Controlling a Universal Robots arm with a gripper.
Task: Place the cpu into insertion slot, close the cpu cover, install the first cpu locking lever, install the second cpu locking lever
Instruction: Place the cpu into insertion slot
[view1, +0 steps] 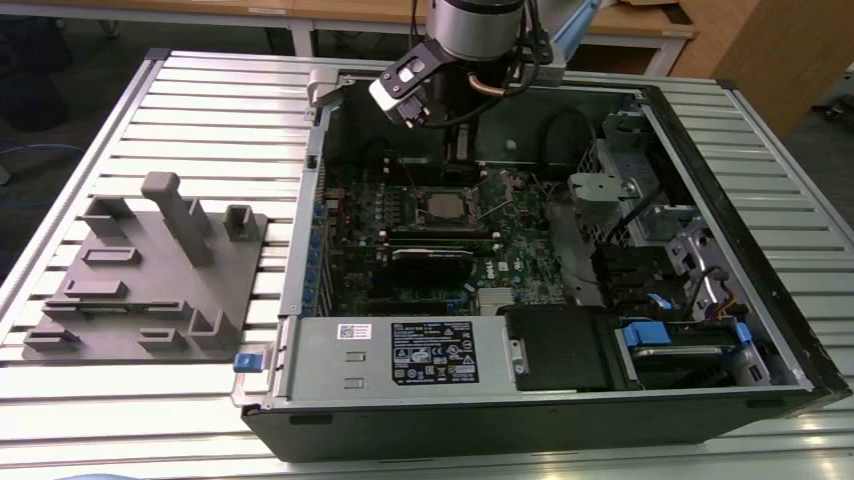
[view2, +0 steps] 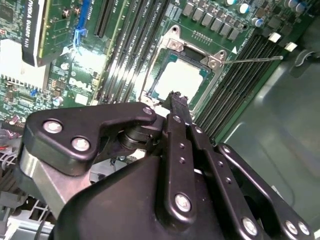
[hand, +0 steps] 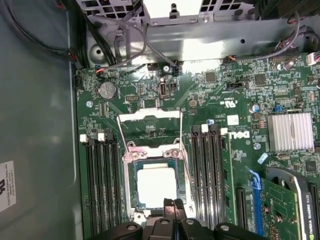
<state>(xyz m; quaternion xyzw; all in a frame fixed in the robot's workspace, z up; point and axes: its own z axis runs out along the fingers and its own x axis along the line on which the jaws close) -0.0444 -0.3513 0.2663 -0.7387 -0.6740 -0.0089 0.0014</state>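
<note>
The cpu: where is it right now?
The cpu lies in the socket on the green board, between two banks of black memory slots. In the exterior view it is toward the far middle of the open case.

This is a robotics lab or test workshop. A desktop computer case lies on its side with the panel off, its green motherboard bare, on a workbench topped with ribbed metal slats. A robot arm hangs over the open case. Just beside the case sits a grey moulded fixture block with slots and posts. Wooden desks stand behind the bench.
</note>
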